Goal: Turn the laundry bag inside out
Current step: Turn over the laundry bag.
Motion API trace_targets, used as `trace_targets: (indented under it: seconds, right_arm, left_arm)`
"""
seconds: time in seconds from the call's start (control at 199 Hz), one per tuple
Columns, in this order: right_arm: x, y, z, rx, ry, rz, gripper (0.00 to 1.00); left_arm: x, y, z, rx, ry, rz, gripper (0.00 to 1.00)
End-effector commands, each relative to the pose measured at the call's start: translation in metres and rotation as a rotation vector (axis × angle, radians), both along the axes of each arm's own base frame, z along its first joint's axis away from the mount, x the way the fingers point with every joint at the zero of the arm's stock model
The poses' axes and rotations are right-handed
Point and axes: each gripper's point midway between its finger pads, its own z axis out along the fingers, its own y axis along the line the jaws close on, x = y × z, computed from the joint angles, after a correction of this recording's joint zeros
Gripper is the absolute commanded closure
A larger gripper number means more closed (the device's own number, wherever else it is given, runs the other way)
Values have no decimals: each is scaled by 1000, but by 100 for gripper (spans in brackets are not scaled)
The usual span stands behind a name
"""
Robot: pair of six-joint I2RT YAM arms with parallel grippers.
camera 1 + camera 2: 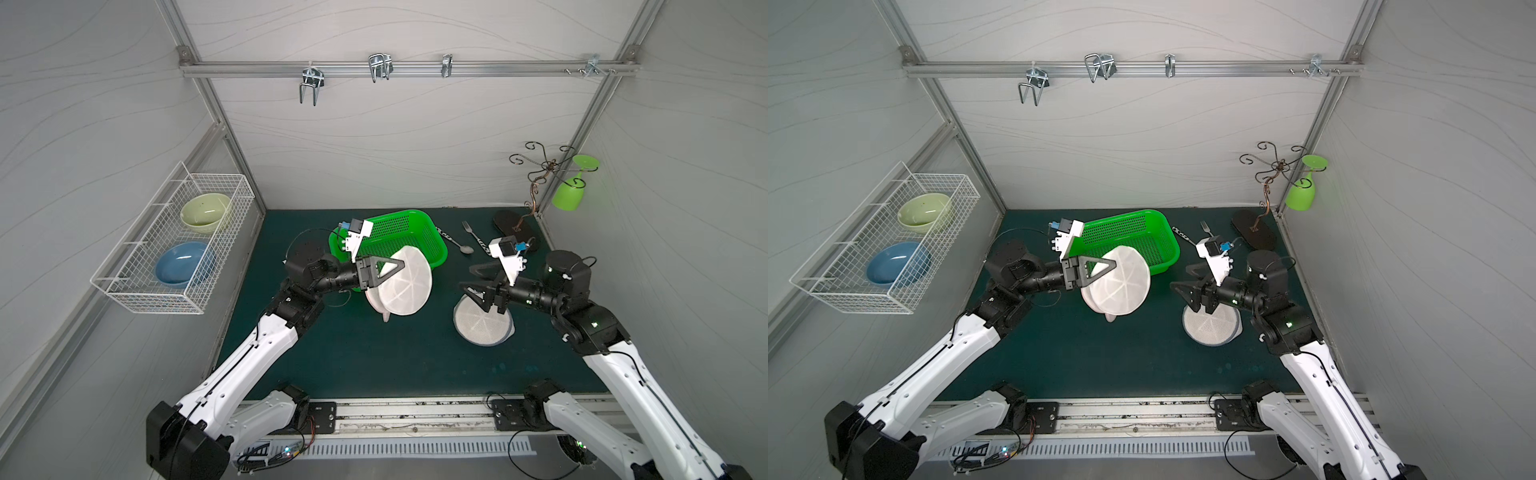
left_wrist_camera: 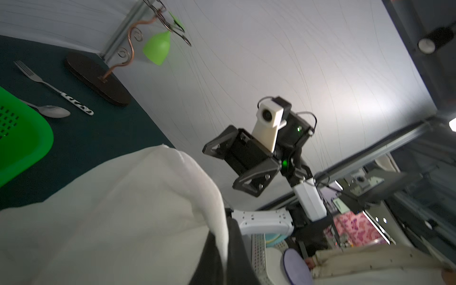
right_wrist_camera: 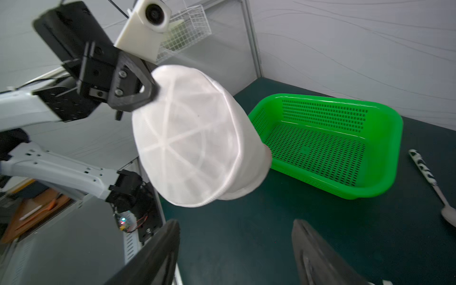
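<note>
1. Two round white mesh bags are on show. The laundry bag (image 1: 405, 286) hangs in the air in front of the green basket (image 1: 390, 232), and a second mesh bag (image 1: 484, 326) lies flat on the dark mat (image 1: 374, 353).
2. Left gripper (image 1: 400, 266) has its fingers pressed together on the raised bag's upper rim, and the right wrist view shows the pinch clearly (image 3: 151, 91).
3. Right gripper (image 1: 467, 278) hovers above the flat bag with its fingers spread wide, touching nothing and pointing at the hanging bag.
4. Step in hand, as I read it: one arm presents the bag and the other lines up for a second grip. No turning through shows yet.
5. Next move calls for the right gripper to cross the gap and catch only the mesh at the opening or the far panel. The left pinch has to hold firm, because the soft fabric will swing.
6. Count of the rest:
   - one fork (image 1: 471, 235)
   - one spoon (image 1: 457, 245)
   - one green glass (image 1: 569, 195) hanging on one wire stand (image 1: 511, 220)
   - two bowls in one wall rack (image 1: 137, 291), a pale green bowl (image 1: 205, 212) and a blue bowl (image 1: 185, 264)
</note>
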Motion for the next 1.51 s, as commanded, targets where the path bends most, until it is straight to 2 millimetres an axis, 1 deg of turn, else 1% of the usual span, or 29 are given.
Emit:
trace_targets:
  seconds: [0.0,0.02,0.045,0.106,0.181,0.302,0.408,0.489,0.574,0.665,0.761,0.821,0.861,0.917,0.967,0.977,1.007,1.043,1.083,1.118,1.174,1.224,1.249,1.28,1.325,1.355,1.426,1.466,1.506]
  right_arm:
    - [-39,14,11,47,45,263,24]
    - [-41,15,12,52,50,284,24]
    - [-43,16,12,56,50,302,24]
    - [-39,19,9,51,42,307,24]
    - [-32,24,8,48,24,305,25]
    - [-30,35,7,45,15,339,25]
    - [-24,44,4,39,55,333,26]
    - [-26,50,8,73,91,366,29]
    - [-34,53,8,85,106,407,34]
    - [-40,55,5,88,119,439,43]
    - [-43,58,4,96,125,464,57]
    - [-47,60,7,107,128,489,65]
    - [-50,60,10,122,130,508,69]
    - [-51,60,12,140,140,513,80]
    - [-50,60,12,148,147,500,100]
    - [-49,60,12,148,149,495,100]
    - [-46,60,11,148,167,475,100]
    - [-43,61,8,148,194,450,100]
    - [-41,61,7,150,221,428,100]
    - [-37,61,6,150,253,391,100]
    - [-25,61,0,140,315,296,100]
    - [-9,58,-8,123,385,161,100]
    - [1,55,-13,112,428,82,100]
    - [9,51,-19,102,479,7,100]
    - [22,45,-26,87,551,-110,100]
    - [29,40,-31,78,593,-183,100]
    - [41,35,-37,72,679,-296,100]
    - [47,35,-37,81,706,-330,100]
    - [51,36,-35,93,724,-356,100]
  left_arm:
    - [-43,1,7,83,-352,-222,100]
    - [-47,1,3,100,-363,-243,100]
    - [-50,2,4,112,-389,-266,100]
    - [-55,2,7,114,-417,-298,100]
    - [-58,-1,11,85,-438,-329,100]
    - [-64,-7,15,48,-445,-370,100]
    - [-65,-11,16,36,-440,-388,100]
    - [-64,-12,17,33,-434,-388,100]
    - [-61,-13,16,37,-419,-383,100]
    - [-58,-14,13,43,-406,-374,100]
    - [-56,-16,11,49,-394,-369,100]
    - [-52,-17,9,58,-385,-359,100]
    - [-49,-17,7,66,-374,-351,100]
    - [-45,-18,4,82,-370,-331,100]
    - [-40,-18,1,105,-375,-299,100]
    - [-38,-18,0,112,-376,-289,100]
    - [-33,-18,-2,136,-386,-253,92]
    - [-25,-16,-4,169,-397,-198,87]
    - [-18,-13,-4,198,-421,-137,79]
    - [-10,-8,-5,232,-457,-72,67]
    - [10,4,-6,304,-511,92,51]
    - [31,24,-5,379,-557,271,42]
    - [44,38,-5,430,-568,391,41]
    - [56,56,-5,477,-571,512,41]
    - [63,77,-3,541,-601,635,41]
    - [63,86,-2,569,-628,670,41]
    - [59,94,-1,601,-666,696,41]
    - [53,90,-3,614,-693,666,41]
    - [44,81,-6,620,-738,613,41]
